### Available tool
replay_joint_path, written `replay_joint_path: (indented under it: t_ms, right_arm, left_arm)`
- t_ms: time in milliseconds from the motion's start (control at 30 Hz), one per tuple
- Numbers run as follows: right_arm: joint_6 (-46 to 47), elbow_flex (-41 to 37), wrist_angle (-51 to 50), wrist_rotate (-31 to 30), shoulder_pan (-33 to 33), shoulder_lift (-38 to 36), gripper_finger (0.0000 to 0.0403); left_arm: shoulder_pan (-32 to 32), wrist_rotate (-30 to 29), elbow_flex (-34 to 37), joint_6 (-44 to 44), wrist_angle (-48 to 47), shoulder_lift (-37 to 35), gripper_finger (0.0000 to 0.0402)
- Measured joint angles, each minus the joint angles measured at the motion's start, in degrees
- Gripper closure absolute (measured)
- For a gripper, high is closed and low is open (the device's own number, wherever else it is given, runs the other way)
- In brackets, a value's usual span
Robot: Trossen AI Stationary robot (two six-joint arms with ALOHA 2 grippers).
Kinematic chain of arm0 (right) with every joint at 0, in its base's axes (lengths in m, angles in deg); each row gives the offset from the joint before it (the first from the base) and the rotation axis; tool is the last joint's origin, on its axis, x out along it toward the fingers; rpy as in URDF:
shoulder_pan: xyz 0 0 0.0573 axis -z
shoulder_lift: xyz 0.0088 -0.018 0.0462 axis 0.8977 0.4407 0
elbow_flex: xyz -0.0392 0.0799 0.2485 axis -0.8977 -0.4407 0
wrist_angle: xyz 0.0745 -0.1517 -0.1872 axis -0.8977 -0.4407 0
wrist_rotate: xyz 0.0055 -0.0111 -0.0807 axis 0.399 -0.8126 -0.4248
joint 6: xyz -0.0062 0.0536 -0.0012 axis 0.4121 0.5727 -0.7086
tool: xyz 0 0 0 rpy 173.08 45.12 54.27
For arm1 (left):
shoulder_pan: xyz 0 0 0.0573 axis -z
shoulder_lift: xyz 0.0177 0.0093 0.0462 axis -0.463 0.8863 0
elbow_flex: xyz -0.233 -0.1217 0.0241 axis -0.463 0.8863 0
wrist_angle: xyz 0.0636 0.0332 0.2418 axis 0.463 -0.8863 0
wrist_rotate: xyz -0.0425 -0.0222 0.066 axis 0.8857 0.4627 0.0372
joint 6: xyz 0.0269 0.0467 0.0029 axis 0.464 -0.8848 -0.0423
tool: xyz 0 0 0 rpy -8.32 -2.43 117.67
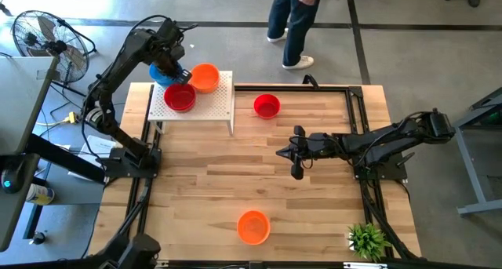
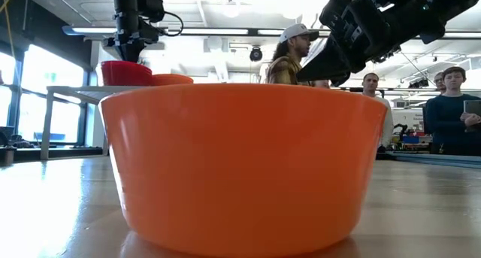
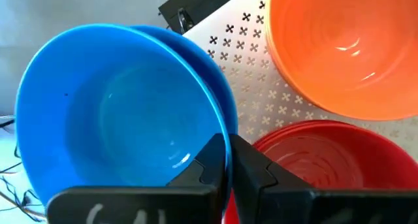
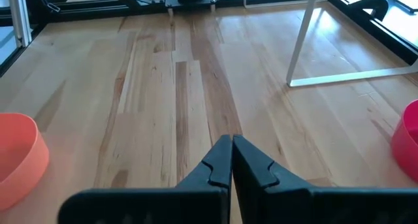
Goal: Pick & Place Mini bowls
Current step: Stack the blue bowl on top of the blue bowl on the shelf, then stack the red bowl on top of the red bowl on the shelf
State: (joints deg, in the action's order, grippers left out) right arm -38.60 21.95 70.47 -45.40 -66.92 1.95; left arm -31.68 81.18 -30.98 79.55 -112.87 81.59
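The blue mini bowl [image 3: 111, 113] sits tilted at the far-left corner of the white perforated stand [image 1: 216, 104], partly overhanging its edge, with the left tool [image 3: 227, 160] clamped on its rim, one finger inside and one outside. An orange mini bowl [image 1: 205, 77] rests on the stand just beside it, and a red mini bowl [image 1: 180, 97] lies on the stand just in front, very near the blue rim.

The thin-rim grip looks like the weak point: a glossy wall pinched at one spot could pivot or slip free, and so close to the stand's edge the bowl might drop off the stand. Any swing could also knock the red or orange neighbour.

Off the stand, on the desk [image 1: 314, 190], another red mini bowl [image 1: 267, 106] lies just to its right, and another orange mini bowl [image 1: 253, 226] lies well in front of it. The right tool [image 1: 296, 154] hovers between those two, fingers together and empty.
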Motion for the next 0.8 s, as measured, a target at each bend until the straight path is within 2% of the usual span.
replay_joint_path:
  t_ms: [400, 667, 800]
  right_arm:
    - [0.0, 0.0, 0.0, 0.0, 0.0, 0.0, 0.0403]
    - [0.0, 0.0, 0.0, 0.0, 0.0, 0.0, 0.0403]
    - [0.0, 0.0, 0.0, 0.0, 0.0, 0.0, 0.0402]
  left_arm:
    - [0.0, 0.0, 0.0, 0.4, 1.0, 0.0, 0.0352]
    - [0.0, -0.1, -0.3, -0.5, 0.1, 0.0, 0.0282]
    - [0.0, 0.0, -3.4, -1.3, -0.6, 0.0, 0.0265]
